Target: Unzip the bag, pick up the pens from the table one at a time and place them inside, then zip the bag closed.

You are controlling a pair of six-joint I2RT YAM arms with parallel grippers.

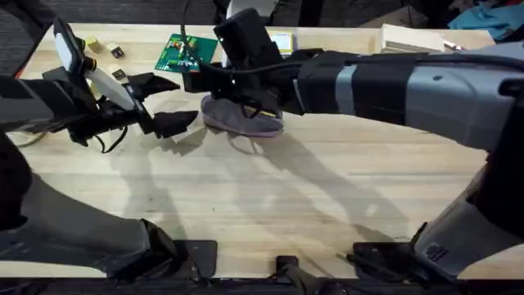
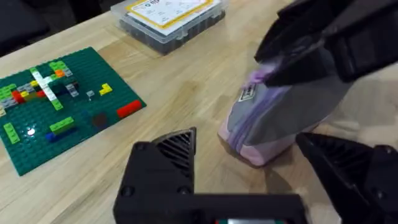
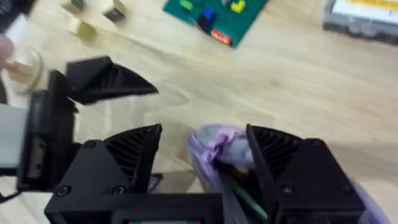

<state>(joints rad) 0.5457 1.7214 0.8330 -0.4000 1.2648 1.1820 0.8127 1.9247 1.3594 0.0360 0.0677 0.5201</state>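
- I am working the right gripper (image 3: pixel 202 162) at the left end of the lavender pencil pouch (image 1: pixel 242 120), which is lying on the light wooden table (image 1: pixel 327 188) toward the far side, just in front of the green building-brick baseplate (image 1: pixel 187 51).
- The right gripper's fingers are standing wide, one on each side of the pouch's purple end fabric (image 3: pixel 214 142), with nothing yet pinched between them; the pouch mouth is looking partly open there, with slim coloured shafts showing inside.
- I am holding the left gripper (image 1: pixel 164 102) beside the pouch, toward the table's left, its fingers spread wide and carrying nothing; in the left wrist view the pouch's grey side panel (image 2: pixel 298 102) is sitting between those fingers but apart from them.
- I judge the step in hand to be the zipper work at this end, though I cannot make out the zipper pull itself.
- To do it well, I am planning to close the right fingers on the pull tab alone, not on a fold of fabric, and to draw along the line of the zipper.
- I am also counting on the left gripper to pin the pouch's end, since a soft pouch is likely to slide or bunch when tugged.
- A clear plastic parts box (image 2: pixel 168 15) is sitting farther back, well apart from the work.
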